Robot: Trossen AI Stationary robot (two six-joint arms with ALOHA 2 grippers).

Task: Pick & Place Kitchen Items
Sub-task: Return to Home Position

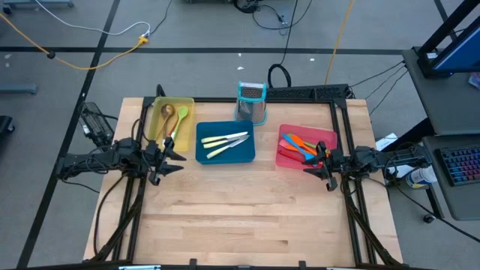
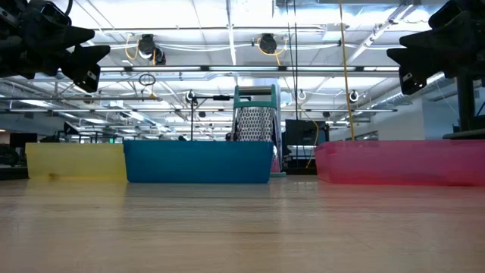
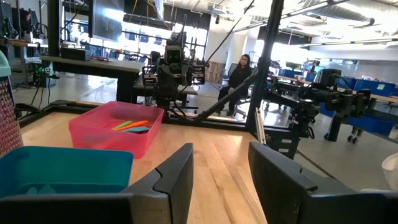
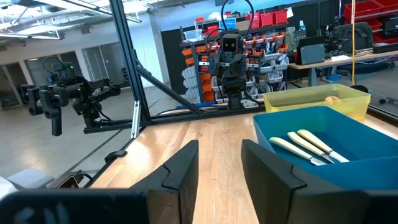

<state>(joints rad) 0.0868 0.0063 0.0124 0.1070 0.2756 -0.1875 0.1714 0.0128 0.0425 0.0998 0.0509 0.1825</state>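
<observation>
Starting at the near edge of the table (image 1: 240, 232) in the high view, only bare wood is seen, with no utensil lying loose. Further in, the left gripper (image 1: 171, 157) is found at 9 o'clock and the right gripper (image 1: 313, 162) at 3 o'clock. Both have their fingers spread moderately and nothing is held between them.

Beyond those come the trays. Spoons (image 1: 180, 116) are in the yellow tray (image 1: 189, 112) at 10 o'clock, knives (image 1: 225, 140) in the blue tray (image 1: 240, 154) at 12, and spatulas (image 1: 300, 145) are piled in the red tray (image 1: 330, 135) at 2. Farthest out, at 12, the grater (image 1: 252, 101) is stood upright just behind the blue tray.

So the sorting looks basically done. All that's judged to be left is getting the arms homed, and that seems nearly there too.

On the views: tray contents are given away only from above and by the wrist cams. In the low view just the tray walls and the grater are seen. On the flip side, only the low view shows both grippers well up off the wood. The empty gap between the fingers is best seen from the wrists.
</observation>
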